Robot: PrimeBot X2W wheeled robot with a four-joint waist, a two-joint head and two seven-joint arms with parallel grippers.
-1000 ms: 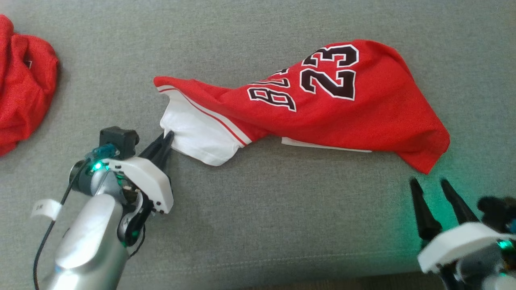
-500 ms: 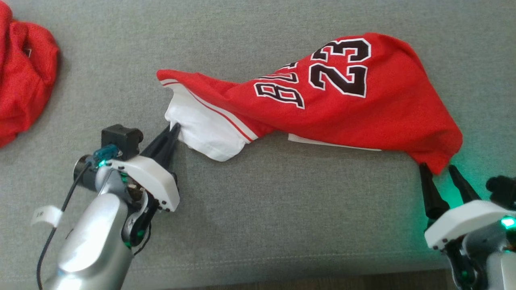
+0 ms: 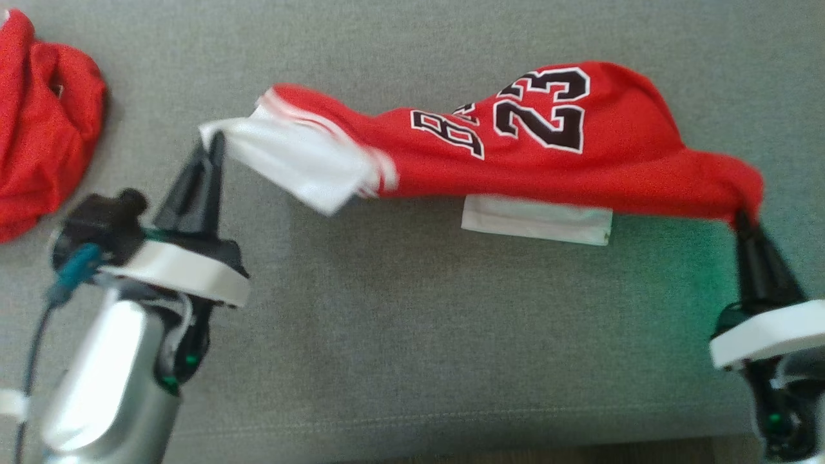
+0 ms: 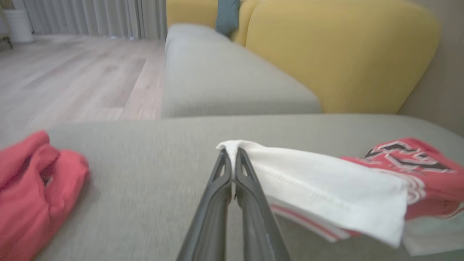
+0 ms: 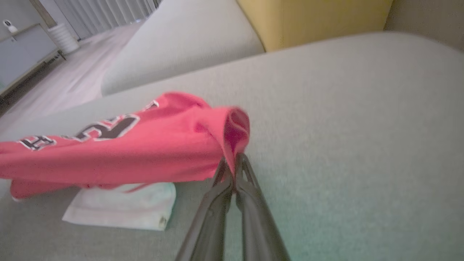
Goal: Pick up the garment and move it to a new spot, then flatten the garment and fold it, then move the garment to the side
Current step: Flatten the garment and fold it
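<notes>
Two silver arms, each ending in a dark two-fingered hand.
The left hand and right hand have long, tapering black fingers, ribbed near the tips, set in white curved collars. Behind the left collar are a black camera block, a teal connector, a dark cable and a silver forearm. Green lights glow at both wrists.

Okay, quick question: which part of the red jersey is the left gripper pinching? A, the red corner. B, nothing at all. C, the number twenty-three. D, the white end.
D: the left gripper has its two fingers closed on the tip of the white end of the jersey, lifting it off the cushion.
</notes>
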